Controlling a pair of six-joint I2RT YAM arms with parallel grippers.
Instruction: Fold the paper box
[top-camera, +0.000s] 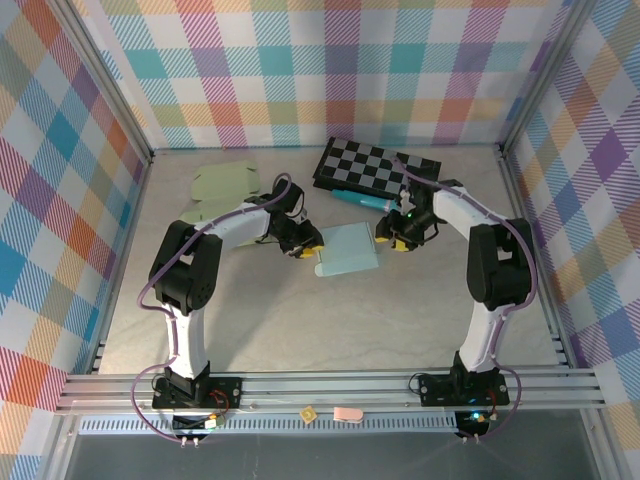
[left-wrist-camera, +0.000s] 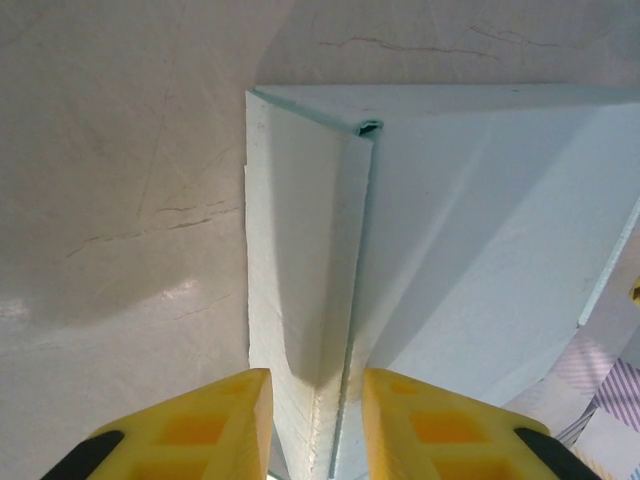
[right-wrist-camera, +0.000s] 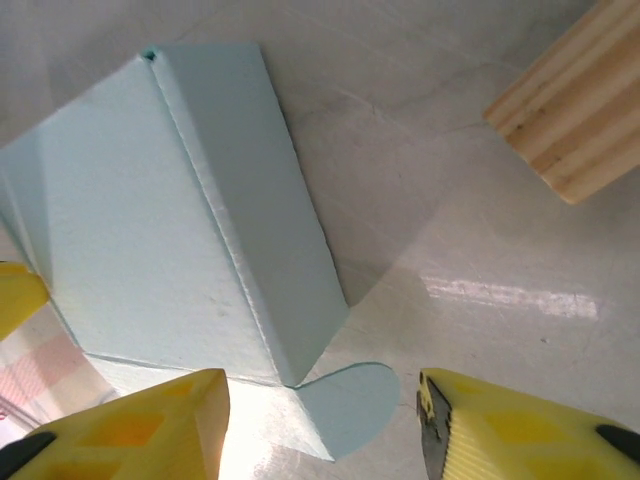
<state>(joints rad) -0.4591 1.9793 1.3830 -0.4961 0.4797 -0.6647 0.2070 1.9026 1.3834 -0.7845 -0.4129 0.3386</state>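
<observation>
The paper box lies mid-surface, between both arms. The left tool stands narrow, straddling a raised fold of the box; whether it clamps cannot be told. The right tool stands wide, its fingers either side of the box's rounded tab, gripping nothing.

Nothing readable stands on the paper box or anything else.

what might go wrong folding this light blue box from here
1. The left tool straddles the raised side flap of the light blue paper box; a pull may crease or tear it.
2. The right tool is open over the rounded tab lying flat on the table; closing may miss or crumple it.
</observation>
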